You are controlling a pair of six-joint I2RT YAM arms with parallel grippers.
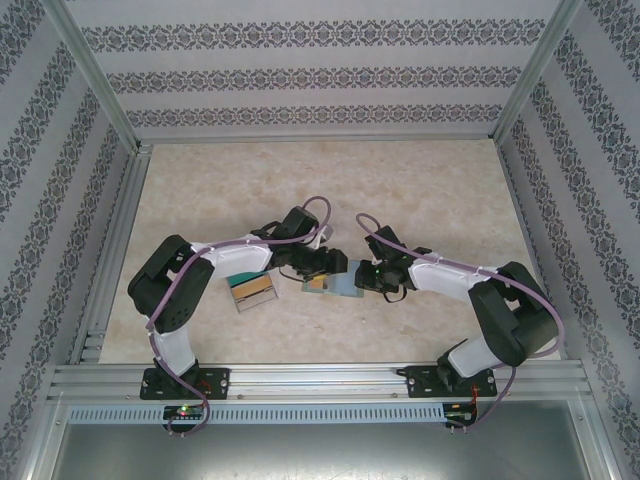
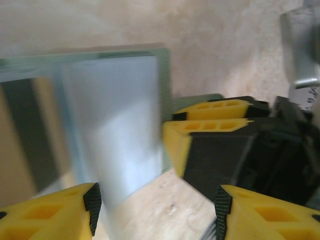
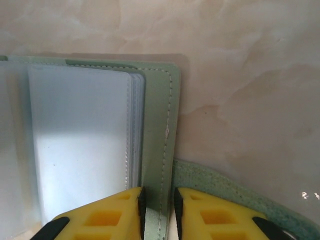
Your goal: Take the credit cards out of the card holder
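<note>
I watch from the overhead camera, set high above and behind both arm bases, tilted down and forward so the whole tabletop [image 1: 330, 180] sits far below. The left wrist camera looks out past the left fingers [image 2: 50, 212], close to the card holder [image 2: 115, 125]. The right wrist camera sits closer yet, behind the right fingers [image 3: 100, 220]. All three views share that card holder, mid-tabletop.

No writing can be read (too blurred).
</note>
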